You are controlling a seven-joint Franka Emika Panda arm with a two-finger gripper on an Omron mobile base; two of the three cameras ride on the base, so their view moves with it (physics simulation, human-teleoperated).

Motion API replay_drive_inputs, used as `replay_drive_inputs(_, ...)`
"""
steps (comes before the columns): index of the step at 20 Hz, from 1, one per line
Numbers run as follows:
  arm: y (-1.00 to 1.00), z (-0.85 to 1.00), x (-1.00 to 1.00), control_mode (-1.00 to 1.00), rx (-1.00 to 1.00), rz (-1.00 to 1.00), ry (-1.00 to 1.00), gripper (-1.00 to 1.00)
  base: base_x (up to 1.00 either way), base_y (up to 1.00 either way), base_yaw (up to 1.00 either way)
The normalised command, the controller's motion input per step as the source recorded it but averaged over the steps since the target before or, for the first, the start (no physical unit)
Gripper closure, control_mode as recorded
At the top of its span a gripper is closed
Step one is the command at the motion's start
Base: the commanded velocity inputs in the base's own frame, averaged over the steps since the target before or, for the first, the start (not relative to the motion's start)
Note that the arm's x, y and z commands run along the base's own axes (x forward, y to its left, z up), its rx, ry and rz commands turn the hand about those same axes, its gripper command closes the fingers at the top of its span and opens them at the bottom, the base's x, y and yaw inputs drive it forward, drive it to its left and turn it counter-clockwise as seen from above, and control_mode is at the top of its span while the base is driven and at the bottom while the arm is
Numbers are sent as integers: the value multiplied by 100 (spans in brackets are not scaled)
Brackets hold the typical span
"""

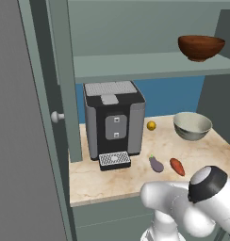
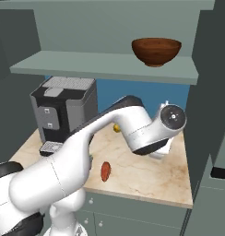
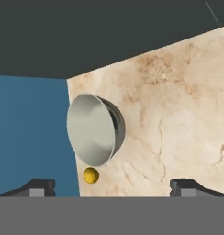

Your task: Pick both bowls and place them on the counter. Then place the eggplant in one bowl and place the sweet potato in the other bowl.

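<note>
We're looking at a beige marble counter (image 1: 112,181) tucked into a grey-green alcove, blue wall at the back, a shelf board (image 1: 145,66) above it. At the far left, a cabinet door (image 1: 22,141) with a round knob stands open, then a black and grey coffee machine (image 1: 114,123) sits on the counter. In the hand view our gripper (image 3: 111,186) has its two dark fingertips (image 3: 38,187) spread wide apart, nothing between them, touching nothing. Just past the left fingertip we see a small yellow ball (image 3: 91,175), and right beyond that the grey-beige bowl (image 3: 95,130), resting on the counter up against the blue wall, its pale inside turned toward the left of that view. Ahead of the right fingertip is bare marble. In the left base view, the eggplant (image 1: 156,164) and the sweet potato (image 1: 177,166) lie side by side near the counter's front edge, close but apart, well short of the bowl. Up on the shelf, toward the right, the reddish-brown bowl (image 2: 156,51) stands upright. Our own white arm (image 2: 133,126) crosses the right base view and hides the grey bowl there.
</note>
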Motion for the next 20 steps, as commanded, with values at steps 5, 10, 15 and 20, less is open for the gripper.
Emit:
replay_drive_inputs(5,14,62,-36,-100,-10,1,0,-100,0,0,0)
replay_drive_inputs(10,25,59,-15,-100,-1,0,0,-100,0,0,0)
replay_drive_inputs(15,33,52,-3,-100,0,0,-2,-100,0,0,0)
replay_drive_inputs(20,25,53,8,-100,0,6,-4,-100,0,0,0)
